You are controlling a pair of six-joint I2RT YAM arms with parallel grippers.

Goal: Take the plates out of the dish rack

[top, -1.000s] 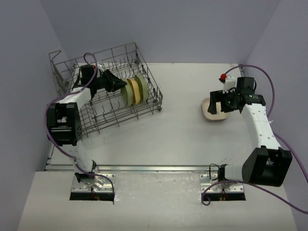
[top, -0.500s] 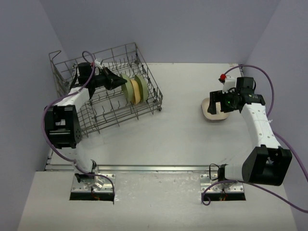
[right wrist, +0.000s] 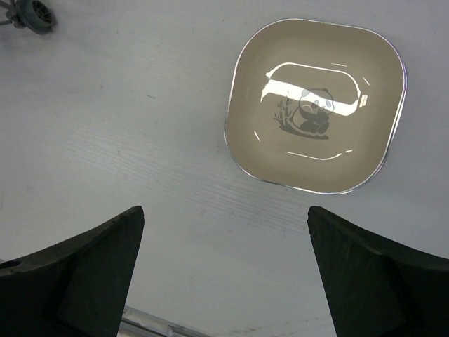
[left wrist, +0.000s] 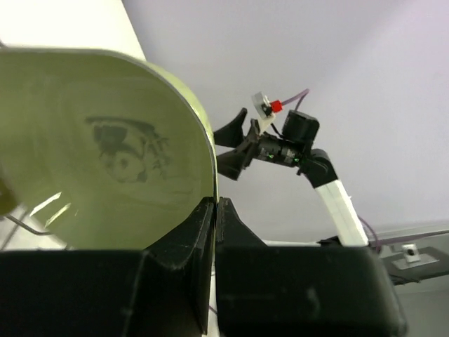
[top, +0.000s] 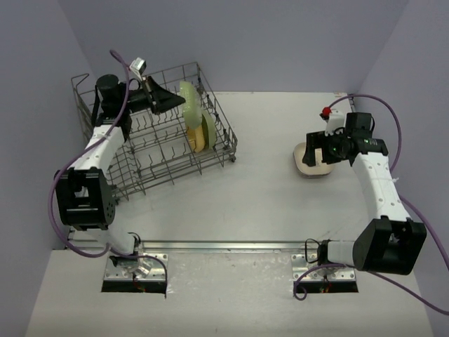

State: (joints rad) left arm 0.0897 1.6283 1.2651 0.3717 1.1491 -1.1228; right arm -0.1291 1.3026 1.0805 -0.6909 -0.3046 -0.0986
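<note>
My left gripper [top: 175,102] is shut on the rim of a pale green plate [top: 189,97] and holds it upright above the grey wire dish rack [top: 105,158]. In the left wrist view the plate [left wrist: 105,147] fills the left side, its edge pinched at my gripper [left wrist: 215,205]. A yellow plate [top: 196,135] and an olive plate [top: 209,128] stand in the rack. My right gripper [top: 317,149] is open and empty above a stack of plates [top: 313,166] with a tan plate [right wrist: 316,105] on top; the open right gripper [right wrist: 224,217] sits beside it.
The rack stands at the far left against the wall. A rack wheel [right wrist: 34,14] shows at the top left of the right wrist view. A metal rail [top: 224,246] runs along the table's near edge.
My left gripper has risen up and back, lifting the pale green plate out of the rack's tines. The right arm has barely moved.
</note>
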